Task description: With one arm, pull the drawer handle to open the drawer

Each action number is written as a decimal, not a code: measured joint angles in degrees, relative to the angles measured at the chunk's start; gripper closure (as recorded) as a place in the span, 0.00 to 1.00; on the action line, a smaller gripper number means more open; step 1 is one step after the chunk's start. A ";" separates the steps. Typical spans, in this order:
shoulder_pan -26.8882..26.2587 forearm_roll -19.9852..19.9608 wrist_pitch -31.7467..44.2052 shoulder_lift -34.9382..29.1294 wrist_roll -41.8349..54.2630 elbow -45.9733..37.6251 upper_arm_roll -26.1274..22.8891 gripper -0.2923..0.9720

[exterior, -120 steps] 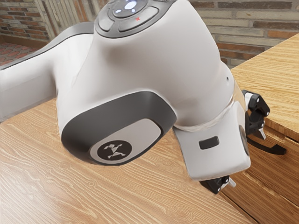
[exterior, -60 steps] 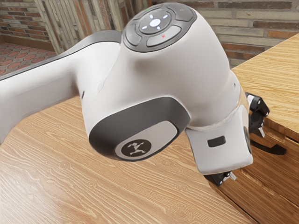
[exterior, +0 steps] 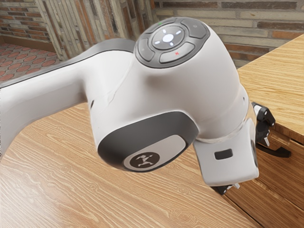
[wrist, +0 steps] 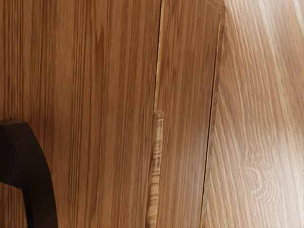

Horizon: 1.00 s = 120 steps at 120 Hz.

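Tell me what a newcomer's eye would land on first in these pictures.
The bulky white arm dominates the exterior view, reaching over the wooden table toward the exterior view's right. There its black hand sits right at the black drawer handle on the wooden cabinet. In the wrist view, that handle curves dark against the grained drawer front.

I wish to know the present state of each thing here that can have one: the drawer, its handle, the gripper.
drawer: looks shut or almost shut; no clear gap shows.
drawer handle: not gripped, standing out from the drawer front.
gripper: open, fingers wide apart, close at the handle.
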 joint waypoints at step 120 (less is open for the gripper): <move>-1.73 -0.51 4.40 -11.38 0.00 -12.09 1.43 0.29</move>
